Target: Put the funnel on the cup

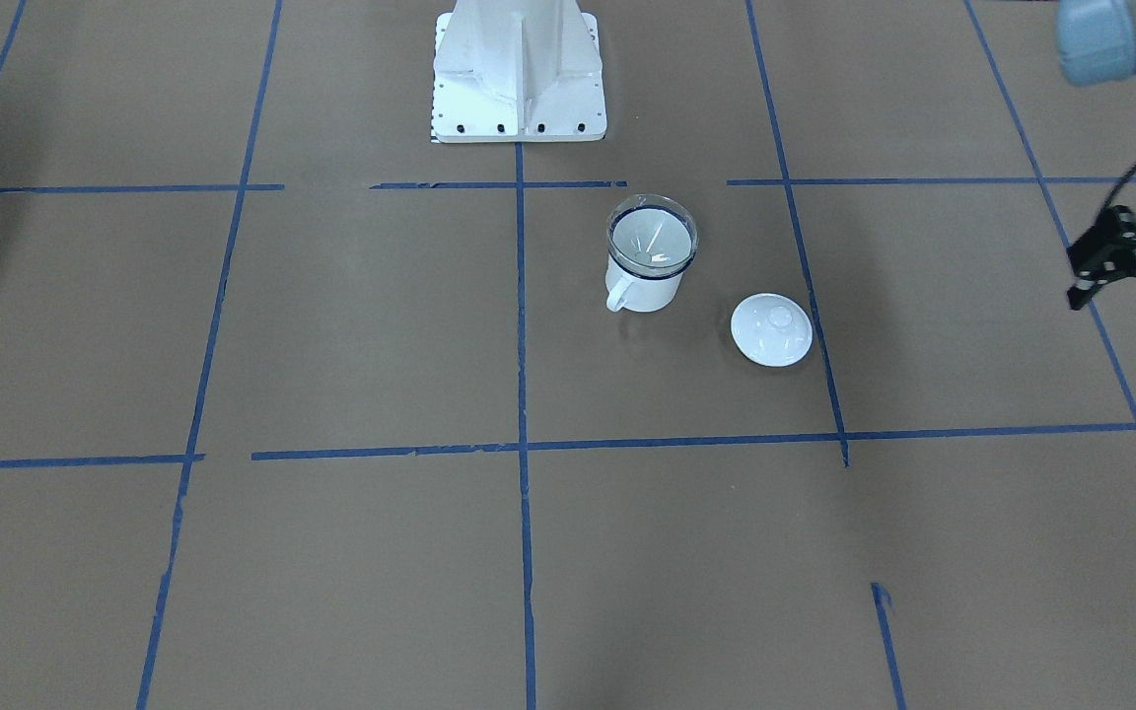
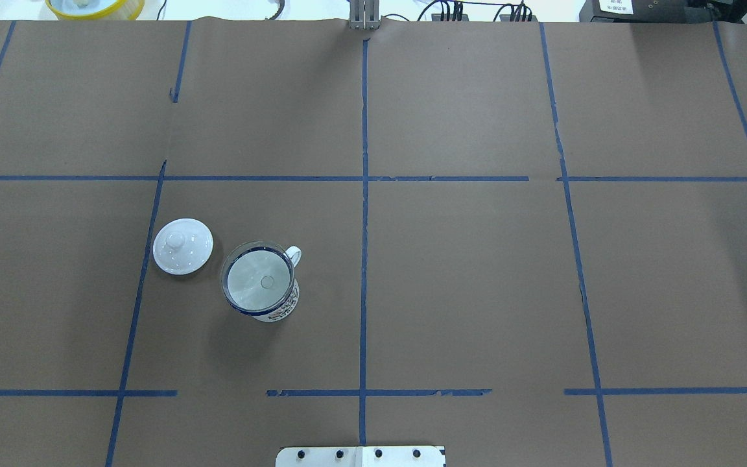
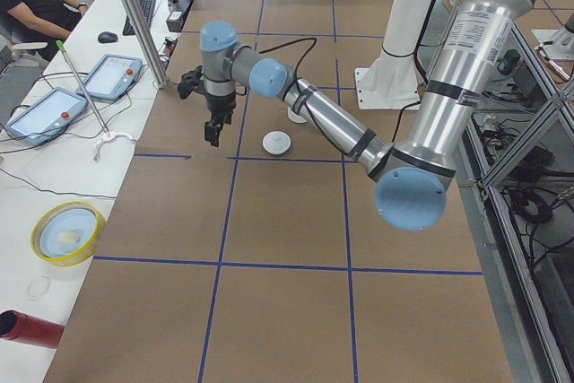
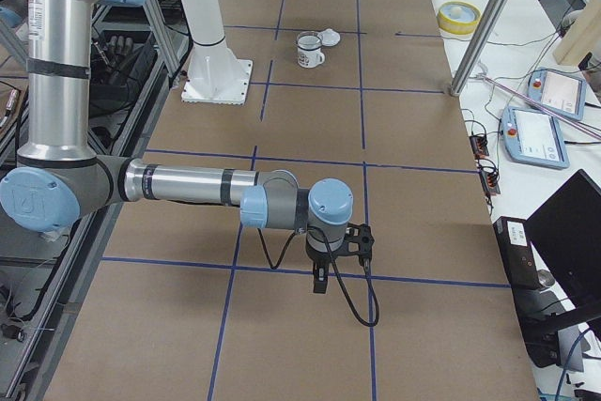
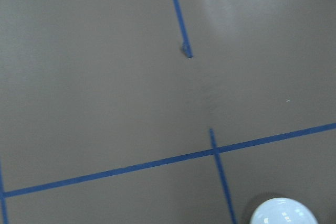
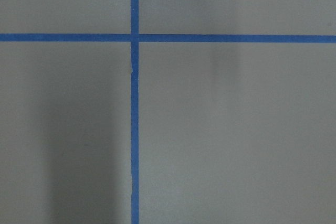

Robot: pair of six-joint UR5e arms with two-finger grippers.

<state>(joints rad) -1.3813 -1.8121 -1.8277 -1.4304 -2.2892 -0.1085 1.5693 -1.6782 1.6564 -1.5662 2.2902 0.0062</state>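
Surface: table [image 2: 477,292] under brown paper, squared off with blue tape [image 2: 364,259]. Directions were read on the overhead view, with 6 o'clock at the robot's side.

1. Base plate [image 2: 360,456]: white, bolted, at the near edge, centre.
2. Cup [image 2: 281,311]: white with a dark blue rim. It stood upright at about 11 o'clock from the base plate, in the square just beside the centre tape line. Its handle pointed to about 1 o'clock.
3. Funnel [image 2: 257,283]: clear. It sat in the mouth of the cup, wide rim resting on the cup's rim, spout down inside. Both grippers were well apart from it.
4. Right gripper [image 4: 319,281]: hung over the table's end toward 3 o'clock from the cup. It showed in the side view, its fingers spread wide.
5. Lid [image 2: 183,246]: round, white, knobbed. It lay flat on the paper at 10 o'clock from the cup, near it but not touching.
6. Left gripper [image 1: 1134,304]: black, hung above the table far out toward 10 o'clock from the cup, fingers spread wide and holding nothing.
7. Yellow bowl [image 2: 94,6]: beyond the paper's far edge, toward 11 o'clock from the lid.
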